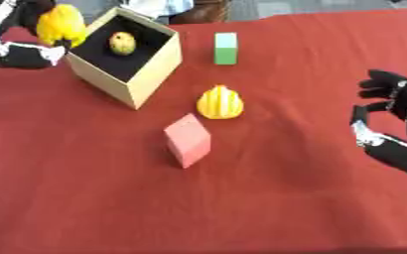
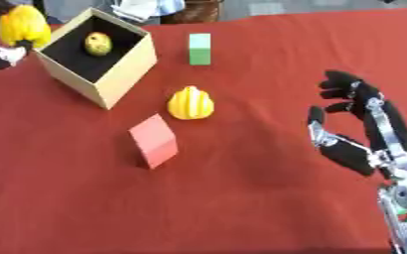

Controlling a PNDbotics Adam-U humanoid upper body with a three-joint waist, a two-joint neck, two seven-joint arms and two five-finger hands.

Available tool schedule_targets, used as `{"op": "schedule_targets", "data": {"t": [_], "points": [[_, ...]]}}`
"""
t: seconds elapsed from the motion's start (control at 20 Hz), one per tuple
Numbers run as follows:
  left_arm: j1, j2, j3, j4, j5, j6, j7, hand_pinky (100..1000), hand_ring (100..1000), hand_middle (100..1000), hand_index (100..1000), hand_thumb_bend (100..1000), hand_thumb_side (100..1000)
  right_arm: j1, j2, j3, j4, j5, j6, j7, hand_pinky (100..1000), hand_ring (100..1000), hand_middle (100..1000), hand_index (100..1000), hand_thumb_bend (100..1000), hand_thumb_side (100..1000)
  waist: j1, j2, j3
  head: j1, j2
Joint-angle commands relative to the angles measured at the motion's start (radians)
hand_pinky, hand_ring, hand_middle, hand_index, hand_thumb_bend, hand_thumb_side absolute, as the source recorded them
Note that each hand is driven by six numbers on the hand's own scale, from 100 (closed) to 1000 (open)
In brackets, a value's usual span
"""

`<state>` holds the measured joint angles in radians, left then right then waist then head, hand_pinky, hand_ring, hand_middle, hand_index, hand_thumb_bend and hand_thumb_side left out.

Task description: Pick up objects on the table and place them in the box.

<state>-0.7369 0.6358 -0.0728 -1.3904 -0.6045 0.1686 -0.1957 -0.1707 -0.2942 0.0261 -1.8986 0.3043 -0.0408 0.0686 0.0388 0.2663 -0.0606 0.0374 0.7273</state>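
- Three things lie on the red table (image 1: 85,198) outside the box (image 1: 159,62): a green block (image 1: 226,48) far in the middle, a yellow striped toy croissant near the centre, and a pink block (image 1: 188,140) just near of it.
- One small yellow-green fruit (image 1: 123,43) already sits inside the box, on its dark floor.
- At the far left, the left hand (image 1: 26,53) is beside the box's far-left corner with a yellow pepper (image 1: 61,25). It seems to be grasping the pepper, but I cannot tell how its fingers lie.
- At the right side, the right hand (image 2: 355,124) hovers released, fingers spread and relaxed, holding nothing, well apart from all the things.
- I judge the step in hand is to bring the pepper over the box opening.
- To do it well, the pepper should clear the near wall fully and be centred above the open space before release, a little aside from the fruit, so it does not catch the rim.
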Motion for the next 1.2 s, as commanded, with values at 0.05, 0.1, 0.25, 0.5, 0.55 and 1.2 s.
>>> {"op": "schedule_targets", "data": {"t": [0.05, 0.1, 0.25, 0.5, 0.55, 1.2], "points": [[-0.069, -0.011, -0.011, 0.142, -0.008, 0.013, 0.041, 634, 492, 493, 695, 320, 100, -0.008, -0.006, 0.002, -0.009, -0.01, -0.001, 0.005, 669, 766, 743, 880, 100, 100, 0.013, -0.025, -0.004, -0.001, -0.015], [-0.091, -0.028, -0.013, 0.193, 0.006, 0.006, 0.059, 638, 493, 494, 696, 317, 100, -0.01, -0.005, 0.004, -0.009, -0.011, -0.002, 0.007, 669, 766, 743, 881, 100, 100, 0.014, -0.024, -0.007, 0.0, -0.016], [-0.144, -0.065, -0.023, 0.33, 0.028, -0.027, 0.125, 645, 498, 499, 700, 327, 100, -0.013, -0.004, 0.01, -0.009, -0.014, -0.004, 0.014, 670, 766, 743, 881, 100, 100, 0.015, -0.024, -0.017, 0.001, -0.019], [-0.192, -0.109, -0.035, 0.456, -0.017, -0.068, 0.171, 689, 576, 583, 786, 409, 100, -0.013, -0.003, 0.014, -0.008, -0.015, -0.005, 0.019, 670, 766, 743, 881, 100, 100, 0.014, -0.023, -0.036, 0.009, -0.018], [-0.195, -0.113, -0.037, 0.464, -0.033, -0.072, 0.168, 705, 603, 613, 811, 427, 100, -0.013, -0.003, 0.014, -0.008, -0.016, -0.005, 0.019, 670, 766, 742, 881, 100, 100, 0.014, -0.024, -0.038, 0.009, -0.018], [-0.079, -0.009, -0.017, 0.165, 0.07, -0.082, 0.16, 730, 632, 653, 853, 492, 187, -0.033, -0.058, 0.013, -0.011, -0.011, -0.01, 0.022, 675, 767, 744, 882, 100, 100, 0.016, -0.027, -0.02, -0.005, -0.017]]}}
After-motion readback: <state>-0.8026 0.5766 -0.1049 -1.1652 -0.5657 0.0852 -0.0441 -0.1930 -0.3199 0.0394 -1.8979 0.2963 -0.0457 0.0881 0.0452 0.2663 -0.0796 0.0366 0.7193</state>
